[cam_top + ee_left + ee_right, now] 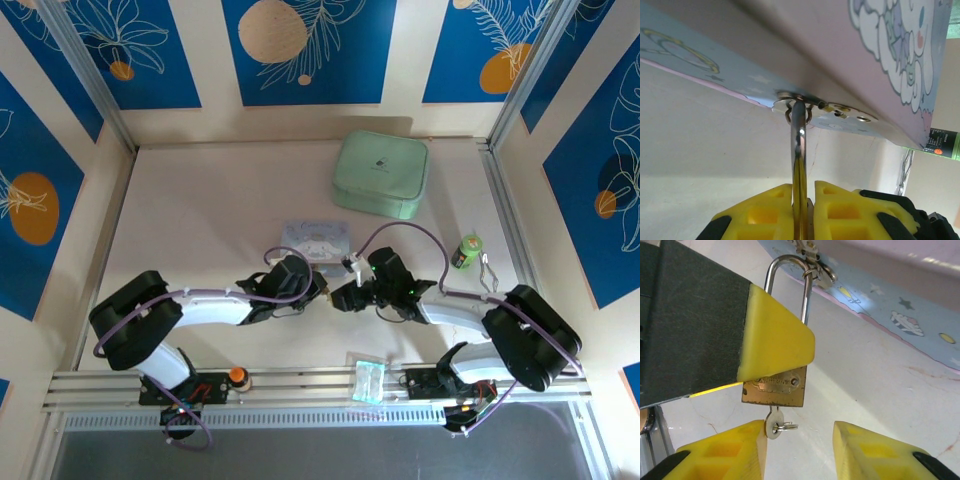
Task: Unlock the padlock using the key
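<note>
The brass padlock [774, 387] hangs by its silver shackle [805, 295] from the hasp of the blue cartoon tin [315, 240]. My left gripper [802, 192] is shut on the padlock [800, 165], seen edge-on between its yellow fingers [765, 205]. One left finger [775, 335] covers the upper part of the lock body. The small silver key [773, 423] sits in the keyhole at the lock's bottom, with a tiny ring through its head. My right gripper [800, 432] is open just below the lock, and its left finger [740, 450] touches the key's head. Both grippers meet at mid-table [330, 292].
A mint-green case [380, 175] lies at the back of the table. A green bottle [466, 251] and a metal clip [488, 270] stand to the right. A clear plastic packet [366, 378] and an orange knob [237, 375] sit on the front rail.
</note>
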Controlling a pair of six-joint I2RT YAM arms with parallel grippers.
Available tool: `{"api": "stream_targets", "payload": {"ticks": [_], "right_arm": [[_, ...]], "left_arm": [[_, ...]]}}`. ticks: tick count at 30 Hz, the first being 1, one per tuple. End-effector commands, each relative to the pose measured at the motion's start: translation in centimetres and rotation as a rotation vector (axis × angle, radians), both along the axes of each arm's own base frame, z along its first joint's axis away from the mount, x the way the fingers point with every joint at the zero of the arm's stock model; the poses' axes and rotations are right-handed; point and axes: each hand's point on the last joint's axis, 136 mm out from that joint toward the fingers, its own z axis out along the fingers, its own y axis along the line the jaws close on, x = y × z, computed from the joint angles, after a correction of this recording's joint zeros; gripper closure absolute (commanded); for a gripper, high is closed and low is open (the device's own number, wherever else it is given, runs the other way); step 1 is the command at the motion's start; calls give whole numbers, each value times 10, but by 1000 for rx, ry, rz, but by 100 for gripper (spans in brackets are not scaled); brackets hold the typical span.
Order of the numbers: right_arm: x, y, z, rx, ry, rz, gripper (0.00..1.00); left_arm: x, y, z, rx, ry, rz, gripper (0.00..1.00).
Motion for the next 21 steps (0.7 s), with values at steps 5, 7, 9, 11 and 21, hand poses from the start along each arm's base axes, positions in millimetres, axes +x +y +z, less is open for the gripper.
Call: {"api": "stream_targets", "payload": {"ticks": [5, 7, 9, 11, 21], "right_arm": [[13, -16, 4, -26, -17, -105, 53], [15, -16, 11, -26, -25, -121, 44], [22, -19, 20, -38, -29, -178, 32], [33, -27, 26, -68, -22, -259, 26], [69, -29, 52, -123, -14, -381, 22]], "left_arm": [[-9, 13, -13, 69, 19, -17, 100], [-10, 16, -16, 90, 17, -19, 100], [-10, 19, -21, 118, 13, -30, 100], [-12, 22, -25, 158, 15, -46, 100], [-15, 53, -44, 443, -21, -146, 98]]}}
